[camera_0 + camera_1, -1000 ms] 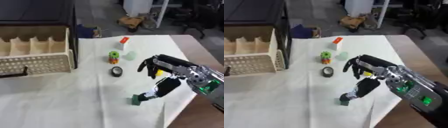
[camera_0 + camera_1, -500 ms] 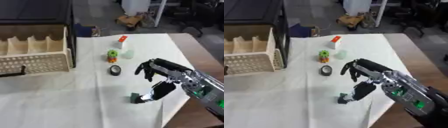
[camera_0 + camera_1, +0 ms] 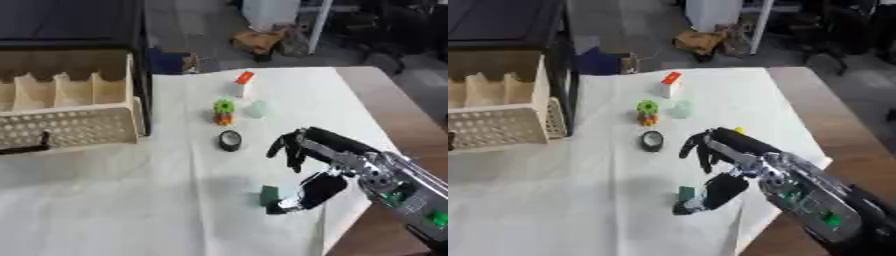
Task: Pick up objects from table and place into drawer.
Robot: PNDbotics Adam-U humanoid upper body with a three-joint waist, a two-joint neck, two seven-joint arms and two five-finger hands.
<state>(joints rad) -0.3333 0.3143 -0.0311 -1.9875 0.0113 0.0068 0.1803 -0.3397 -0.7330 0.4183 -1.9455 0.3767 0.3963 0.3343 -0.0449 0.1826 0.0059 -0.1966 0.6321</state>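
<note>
Dark green small block (image 3: 269,194) on white cloth, right hand (image 3: 325,162) relaxed, thumb above it

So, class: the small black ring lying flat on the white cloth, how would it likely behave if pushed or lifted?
The black ring lies flat, so a push would probably slide it rather than roll it. Tipped onto its edge, its round shape could roll. It looks small, so likely light. The robot hand hangs beside it.

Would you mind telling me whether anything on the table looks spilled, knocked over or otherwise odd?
Nothing stands out. The black ring, green-and-orange toy, white block and green block sit apart on the white cloth; the right hand hangs over the green block.
</note>
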